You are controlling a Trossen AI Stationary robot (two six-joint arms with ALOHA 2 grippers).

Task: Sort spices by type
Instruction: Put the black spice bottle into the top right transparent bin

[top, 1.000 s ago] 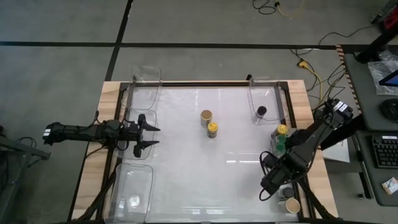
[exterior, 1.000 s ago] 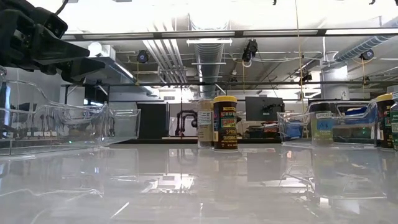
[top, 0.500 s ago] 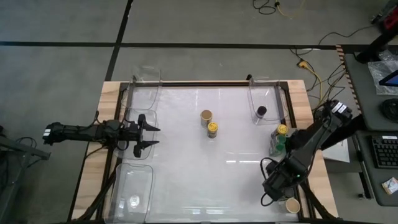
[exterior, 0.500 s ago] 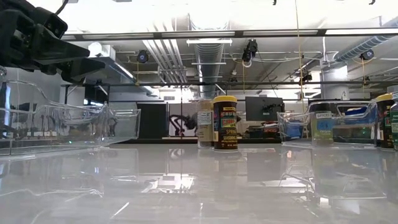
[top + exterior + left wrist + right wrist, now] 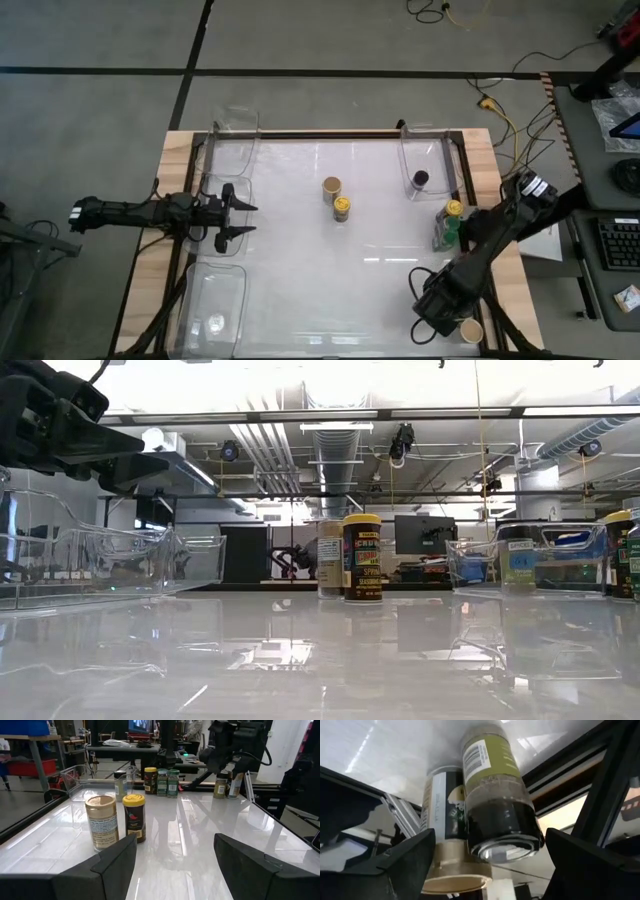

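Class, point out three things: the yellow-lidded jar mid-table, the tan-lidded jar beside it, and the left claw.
yellow-lidded jar (image 5: 133, 817), left wrist view, on its label.
tan-lidded jar (image 5: 101, 822), left wrist view, on its label.
left claw (image 5: 243, 219), high view, midway between its fingertips.

- We saw the left gripper at the upper left, its dark fingers parted, one above the other, and pointing toward the middle of the table.
- Just below the jaws sat a clear bin on the glossy white table.
- Well ahead of the jaws stood a yellow-lidded spice jar, with a tan-lidded jar just beside it.
- Far beyond the jaws, we saw another clear bin and a yellow-lidded jar near the right edge.
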